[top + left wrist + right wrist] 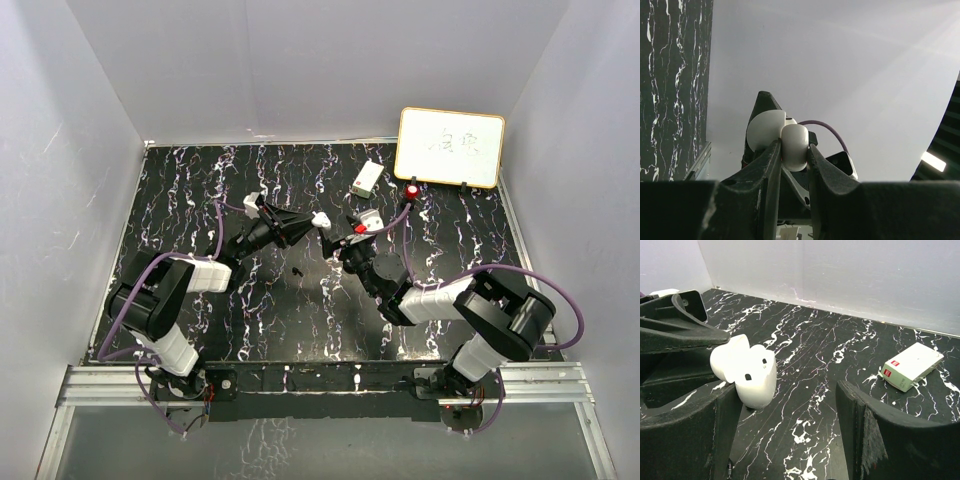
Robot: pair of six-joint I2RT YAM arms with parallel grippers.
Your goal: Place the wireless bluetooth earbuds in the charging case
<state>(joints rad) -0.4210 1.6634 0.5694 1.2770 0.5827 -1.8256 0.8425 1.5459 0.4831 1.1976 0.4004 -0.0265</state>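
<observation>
Though the left hand clamps the white charging case, its sockets are hard to make out; the right hand gapes.

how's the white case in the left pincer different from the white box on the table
The case is rounded, the box rectangular. The case is pinched in the left pincer, the box lies on the table. The box bears a red label, the case shows none. Both are white.

You're working in a lab test booth: plain white walls box in a black marbled table, with a small whiteboard propped at the back corner.
</observation>
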